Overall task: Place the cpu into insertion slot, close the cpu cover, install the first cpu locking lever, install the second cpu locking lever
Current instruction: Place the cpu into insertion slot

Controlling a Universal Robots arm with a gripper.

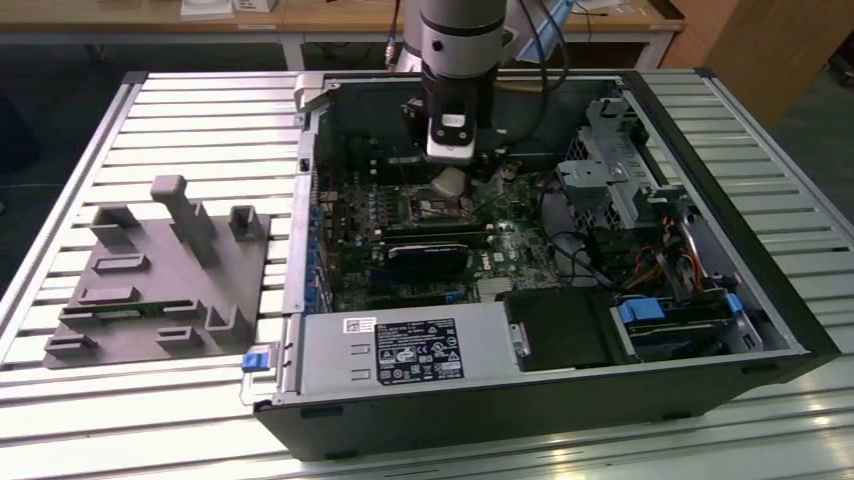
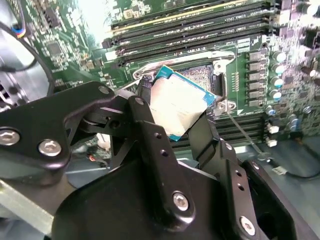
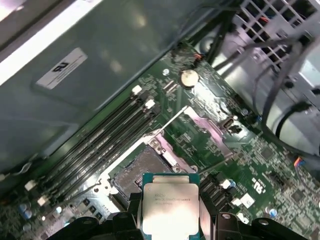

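Your hand [image 1: 451, 178] sits low inside the open computer case [image 1: 534, 410], which lies on its side on the slatted bench [image 1: 200, 120]. The two black fingers [image 2: 150, 131] are pinching the cpu [image 2: 176, 106] by opposite edges. Its pale metal top is exposed between them, with a thin teal border showing round it.

The cpu is not seated. In the second wrist view you see it tilted in front of the insertion slot [image 2: 202, 75], covering the near part of it. In the first wrist view the slot [image 3: 142, 172] lies just beyond the chip's far edge, with its dark centre uncovered.

The cpu cover [image 3: 207, 125] stands swung up off the slot on the side away from the memory slots [image 3: 105, 140]. A thin locking lever [image 3: 172, 119] juts out near it.

A coin cell [image 3: 188, 77] lies further along the green board. In the exterior view the grey power supply [image 1: 380, 350] fills the near corner of the case. A grey moulded fixture [image 1: 160, 275] rests on the bench to the exterior view's left, well apart from your hand.
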